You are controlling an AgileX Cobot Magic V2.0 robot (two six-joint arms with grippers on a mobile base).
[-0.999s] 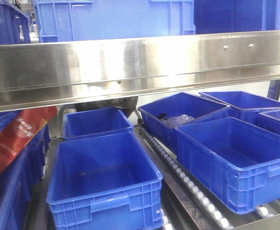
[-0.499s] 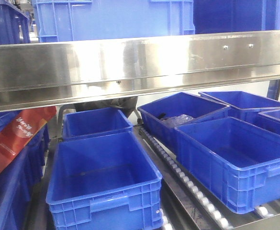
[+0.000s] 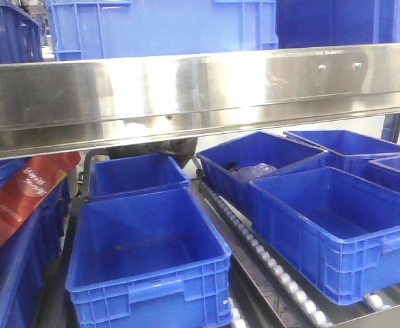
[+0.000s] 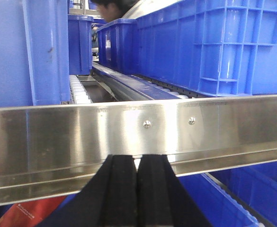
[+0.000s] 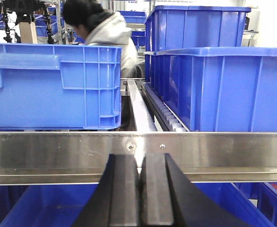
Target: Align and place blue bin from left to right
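The blue bin [image 3: 165, 27] sits on the upper shelf, at the top centre of the front view, behind the steel rail [image 3: 200, 92] that crosses the whole frame. In the right wrist view it fills the left half, just beyond the rail, with darker bins [image 5: 218, 85] to its right and a roller track [image 5: 164, 113] between them. The left claw [image 4: 137, 189] is closed, pads pressed together and holding nothing, low in its frame in front of the rail. The right claw [image 5: 140, 189] is likewise closed and empty. Below the rail, royal-blue bins [image 3: 148, 253] rest on the lower level.
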